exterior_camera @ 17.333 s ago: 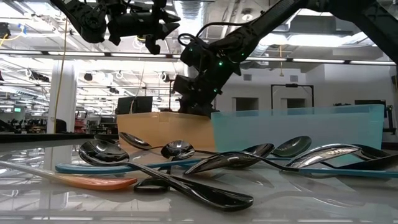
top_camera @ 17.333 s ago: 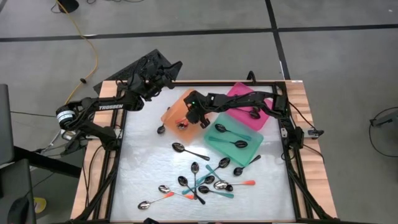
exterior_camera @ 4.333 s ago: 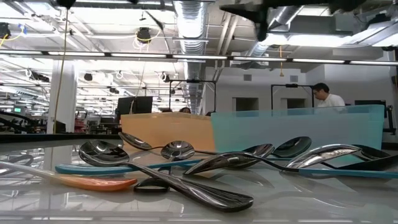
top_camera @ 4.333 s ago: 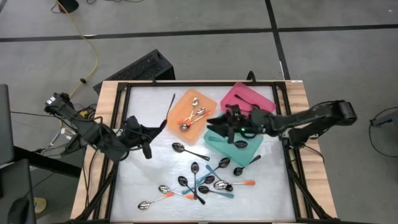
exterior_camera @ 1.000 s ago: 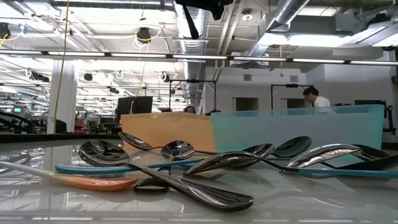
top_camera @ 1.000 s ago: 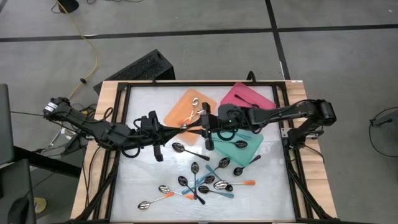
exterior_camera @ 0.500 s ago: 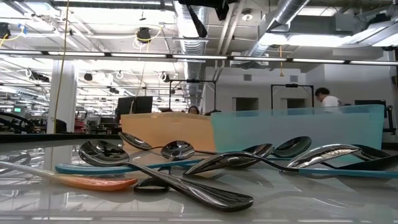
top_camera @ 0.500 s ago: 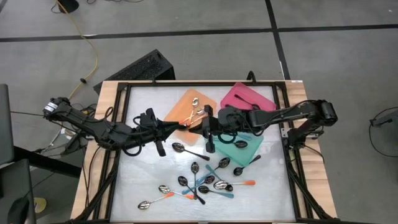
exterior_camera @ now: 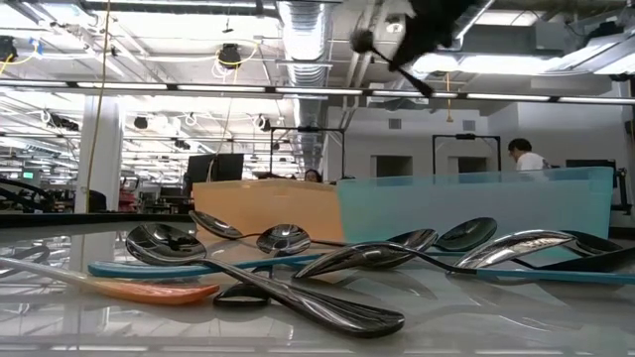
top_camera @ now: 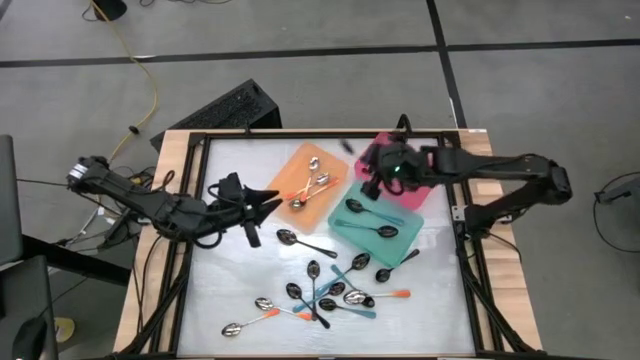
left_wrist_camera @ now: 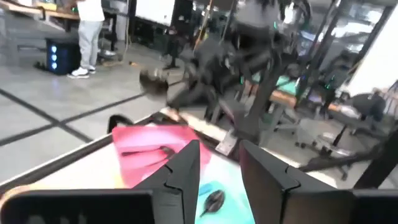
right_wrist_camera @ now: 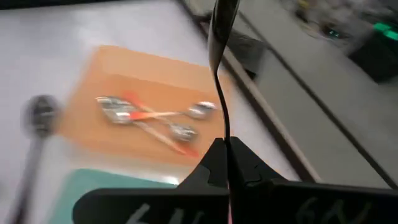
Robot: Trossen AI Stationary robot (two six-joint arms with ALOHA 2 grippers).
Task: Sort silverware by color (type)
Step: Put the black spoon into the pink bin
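the silverware lies in two kinds of places: a loose pile (top_camera: pixel 325 292) of spoons toward the near middle of the white table (top_camera: pixel 230 270), mixing shiny bowls on orange handles, dark bowls on teal handles and all-black ones, and the sorted pieces in the trays. one all-black spoon (right_wrist_camera: pixel 219 50) is up off the table, pinched between the closed fingers of the right gripper (top_camera: pixel 375 172), its thin handle running up from the fingertips to the bowl; in the high view that gripper hangs over the near edge of the pink tray (top_camera: pixel 420 160). a lone black spoon (top_camera: pixel 300 240) lies on the table between the trays and the pile, and another black one (top_camera: pixel 395 268) sits just off the teal tray's near corner. the orange tray (top_camera: pixel 290 165) holds about three shiny spoons with orange handles (top_camera: pixel 310 185), crossed over one another. the teal tray (top_camera: pixel 405 232) holds two dark-bowled spoons with teal handles (top_camera: pixel 370 220), lying roughly side by side. what sits in the pink tray cannot be told in the high view, though the left wrist view shows a dark piece (left_wrist_camera: pixel 163 151) in it. the left gripper (top_camera: pixel 270 203) sits just beside the orange tray's left edge, its fingers (left_wrist_camera: pixel 183 171) standing apart with nothing between them.
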